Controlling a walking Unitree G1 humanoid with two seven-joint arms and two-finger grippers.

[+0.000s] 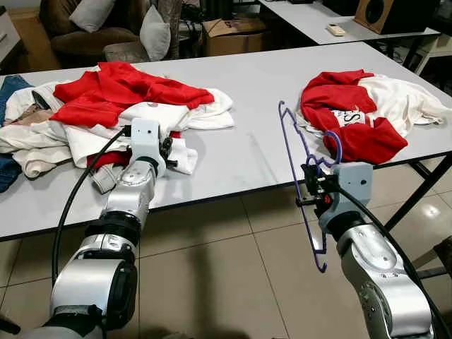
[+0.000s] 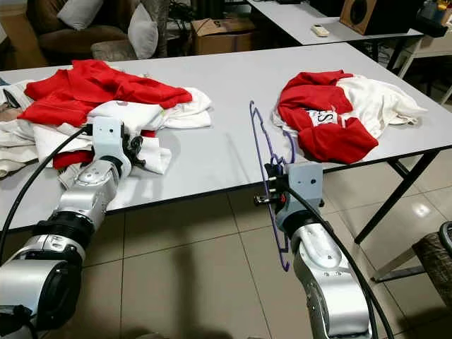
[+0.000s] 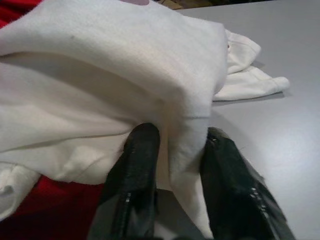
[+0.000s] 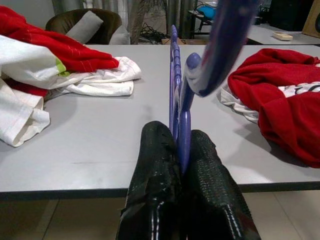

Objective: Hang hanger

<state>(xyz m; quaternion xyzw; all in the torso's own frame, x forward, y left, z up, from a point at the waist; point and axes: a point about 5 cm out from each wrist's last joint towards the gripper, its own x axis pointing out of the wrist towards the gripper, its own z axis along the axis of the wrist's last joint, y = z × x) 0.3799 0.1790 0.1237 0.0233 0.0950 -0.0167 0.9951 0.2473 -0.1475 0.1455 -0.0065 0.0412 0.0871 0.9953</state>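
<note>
**Grey tabletop, hanger held ready**

Grey tabletop (image 1: 247, 78) spreads beyond both hands. Right fingers (image 4: 182, 150) are closed tight on the thin purple plastic hanger (image 1: 300, 176), upright, long axis running away from them, hook nearest. Left fingers (image 3: 142, 150) pinch a fold of the cream cotton garment (image 3: 110, 75). Probable next step: threading the hanger into that garment.

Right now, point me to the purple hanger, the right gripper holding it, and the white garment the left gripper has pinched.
purple hanger (image 1: 291, 145), left eye view, upper side bar.
right gripper (image 4: 181, 150), right wrist view, between fingertips, shut on the bar.
white garment (image 3: 115, 75), left wrist view, broad fold above the fingers.
left gripper (image 3: 181, 137), left wrist view, between fingertips.
</note>
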